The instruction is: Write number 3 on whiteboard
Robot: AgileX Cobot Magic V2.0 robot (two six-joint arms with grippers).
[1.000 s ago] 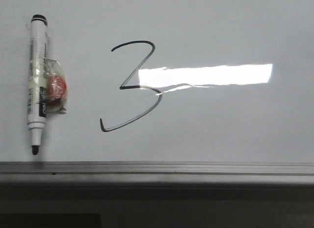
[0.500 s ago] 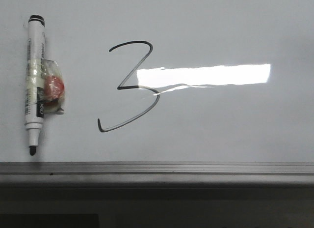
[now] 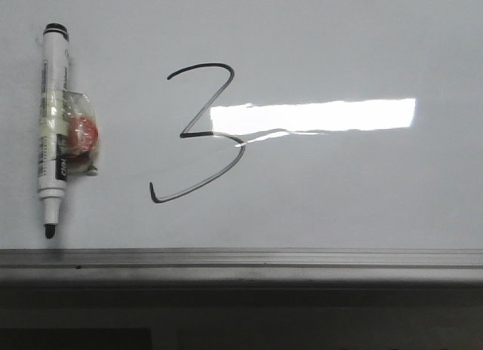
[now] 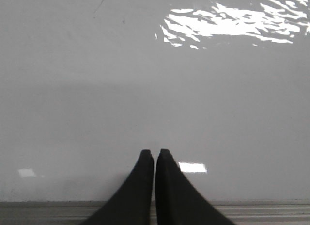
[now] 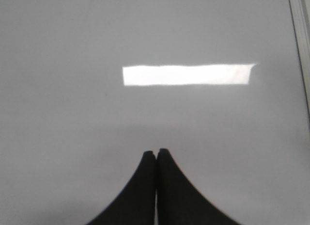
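Nothing here is pointing firmly to a home, lab or office. A glossy whiteboard (image 3: 339, 191) with a grey frame strip (image 3: 241, 258) is filling the views, a marker (image 3: 53, 124) is lying on it, and a long bar of ceiling light (image 3: 313, 115) is reflecting off it, hinting only at an indoor room.

Uncapped marker (image 3: 54, 124) lying flat, tip down — red-and-clear taped attachment (image 3: 80, 136) (blurry)

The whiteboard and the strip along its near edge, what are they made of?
The whiteboard looks like a glossy coated panel, since it mirrors a sharp bright bar of light; what lies under the coating cannot be told. The frame strip looks like brushed grey metal, probably aluminium, with fine lengthwise lines and a dull sheen.
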